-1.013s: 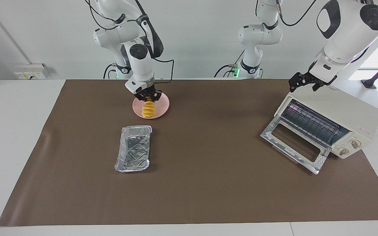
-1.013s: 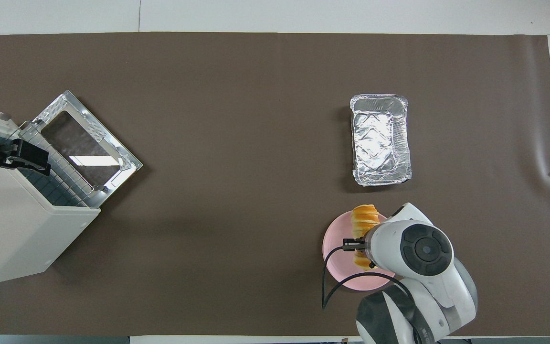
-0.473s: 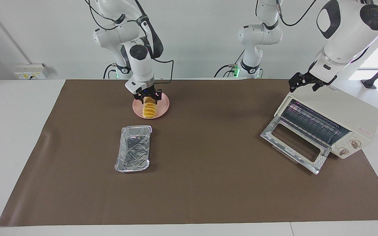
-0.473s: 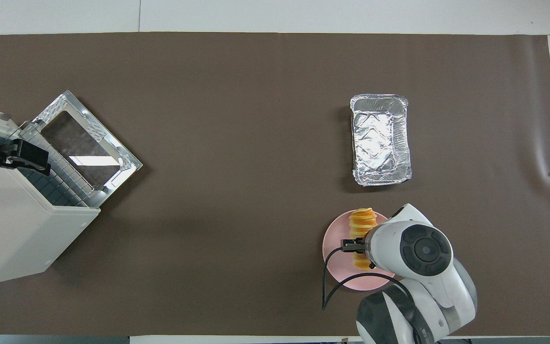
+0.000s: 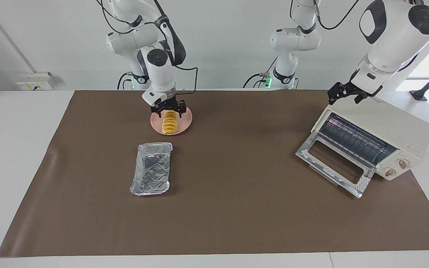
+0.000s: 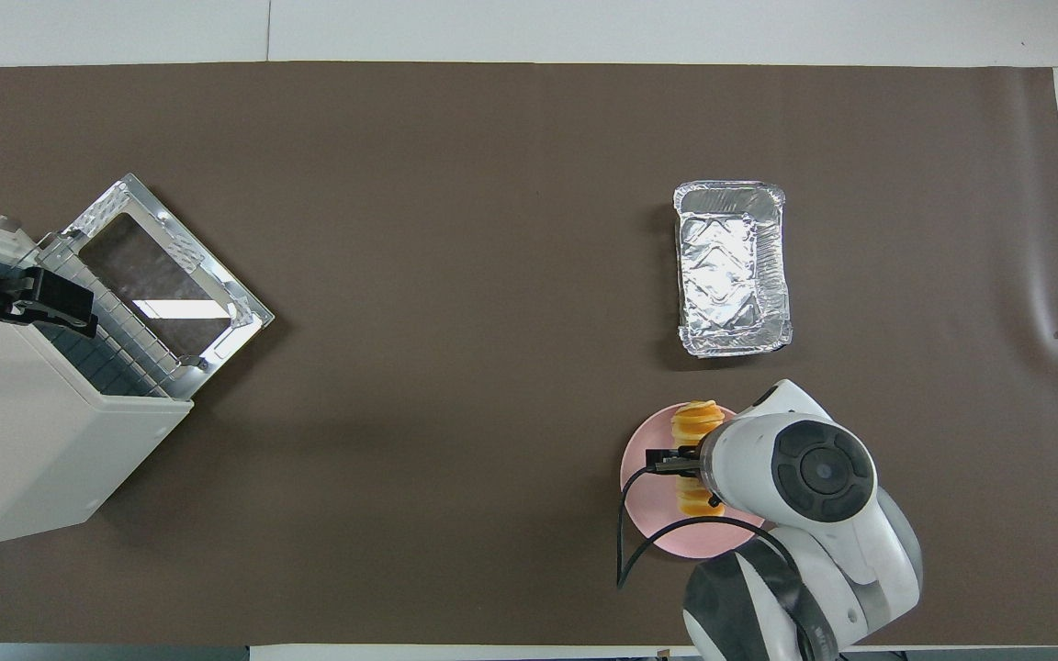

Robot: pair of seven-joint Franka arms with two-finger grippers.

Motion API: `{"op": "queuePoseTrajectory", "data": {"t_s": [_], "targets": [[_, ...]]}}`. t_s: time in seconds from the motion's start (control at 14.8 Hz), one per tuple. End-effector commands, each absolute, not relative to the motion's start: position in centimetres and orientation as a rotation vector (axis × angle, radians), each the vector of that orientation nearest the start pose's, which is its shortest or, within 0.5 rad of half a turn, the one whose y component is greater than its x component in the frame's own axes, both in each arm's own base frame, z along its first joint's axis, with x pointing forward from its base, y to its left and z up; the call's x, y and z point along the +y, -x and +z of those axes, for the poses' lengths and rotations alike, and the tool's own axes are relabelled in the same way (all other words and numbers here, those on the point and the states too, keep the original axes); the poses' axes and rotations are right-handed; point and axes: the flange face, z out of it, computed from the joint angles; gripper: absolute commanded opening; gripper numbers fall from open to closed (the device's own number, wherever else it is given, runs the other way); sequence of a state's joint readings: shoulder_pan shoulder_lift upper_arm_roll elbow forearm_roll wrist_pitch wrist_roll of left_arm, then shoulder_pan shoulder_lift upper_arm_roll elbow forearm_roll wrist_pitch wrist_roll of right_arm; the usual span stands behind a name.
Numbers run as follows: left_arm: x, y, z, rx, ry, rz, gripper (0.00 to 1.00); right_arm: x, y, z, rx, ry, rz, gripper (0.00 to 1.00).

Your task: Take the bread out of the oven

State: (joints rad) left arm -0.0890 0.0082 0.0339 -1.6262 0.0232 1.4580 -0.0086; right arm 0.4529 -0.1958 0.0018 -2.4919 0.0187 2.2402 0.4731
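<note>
The right gripper (image 5: pixel 169 107) is standing with its fingers spread apart on either side of the bread (image 5: pixel 169 121) — the two tips are flanking the end of the loaf nearer the robots without clamping it. The bread, a ridged golden-yellow loaf, is lying on the pink plate (image 5: pixel 185 123), out of the oven, with its long axis pointing away from the robots. The plate is sitting toward the right arm's end of the table, nearer to the robots than the silver foil tray (image 5: pixel 152 168), which is lying just beside it on the brown mat (image 5: pixel 237 208). The left gripper (image 5: pixel 343 92) is waiting with its fingers apart over the top edge of the toaster oven (image 5: pixel 389 130). The oven is standing at the left arm's end of the table — its glass door (image 5: pixel 333 168) is hanging open, flat on the mat, and its wire rack (image 5: pixel 352 140) is showing.
</note>
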Motion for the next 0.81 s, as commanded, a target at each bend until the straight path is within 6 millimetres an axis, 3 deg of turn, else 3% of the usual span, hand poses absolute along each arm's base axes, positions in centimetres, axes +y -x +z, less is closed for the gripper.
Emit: {"op": "queuePoseTrajectory", "data": {"t_s": [0.0, 0.07, 0.27, 0.61, 0.74], "targets": [[-2.6, -53.5, 58.9, 0.071, 3.108, 0.25, 1.0, 19.7, -44.2, 40.8, 0.063, 3.149, 0.117, 1.0], [-2.5, -53.5, 58.9, 0.069, 3.108, 0.25, 1.0, 19.0, -45.5, 42.7, 0.09, 3.143, 0.102, 1.0], [-2.6, -53.5, 58.9, 0.071, 3.108, 0.248, 1.0, 14.6, -49.4, 44.6, 0.036, 3.129, 0.061, 1.0], [-2.6, -53.5, 58.9, 0.071, 3.108, 0.25, 1.0, 11.5, -52.2, 46.3, 0.067, 3.126, 0.03, 1.0], [-2.6, -53.5, 58.9, 0.071, 3.108, 0.25, 1.0, 9.3, -53.1, 47.5, 0.117, 3.119, -0.008, 1.0]]}}
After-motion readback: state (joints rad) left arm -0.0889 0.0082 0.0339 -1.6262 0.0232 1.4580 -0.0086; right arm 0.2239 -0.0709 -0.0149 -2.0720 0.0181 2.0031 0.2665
